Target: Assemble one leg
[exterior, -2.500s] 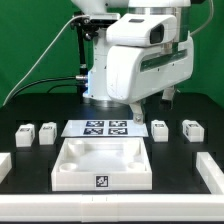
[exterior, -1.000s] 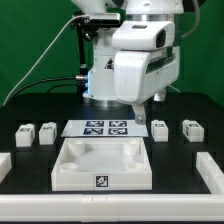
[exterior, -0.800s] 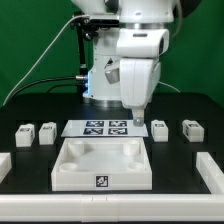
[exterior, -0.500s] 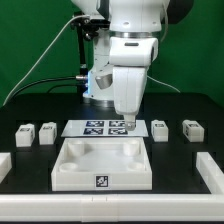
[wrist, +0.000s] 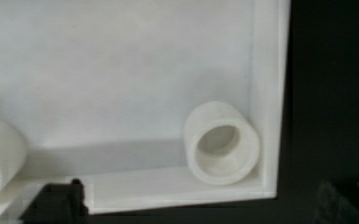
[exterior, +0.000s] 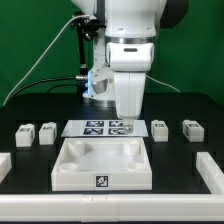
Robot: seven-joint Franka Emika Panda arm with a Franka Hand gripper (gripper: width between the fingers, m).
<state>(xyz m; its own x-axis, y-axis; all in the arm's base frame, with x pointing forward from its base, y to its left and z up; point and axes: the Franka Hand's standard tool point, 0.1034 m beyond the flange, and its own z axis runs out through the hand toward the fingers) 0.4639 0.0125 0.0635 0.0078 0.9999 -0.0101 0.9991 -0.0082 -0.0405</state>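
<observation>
Leg was noted lying on the tabletop, just off the marker board's end toward the exterior view's right edge, apart from the tray. Its long axis could not be made out.

Second leg was seen beside it. Third leg and fourth leg were seen toward the opposite edge, tags faced upward.

Tray's bare white floor and two round corner sockets were recorded in the wrist view.

Pincer was observed over the marker board, released, fingertips spread wide, nothing grasped.

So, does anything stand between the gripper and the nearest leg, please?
Nothing visible does. The open gripper hangs at the far edge of the tray; the nearest leg stands just to the exterior view's right of it.
</observation>
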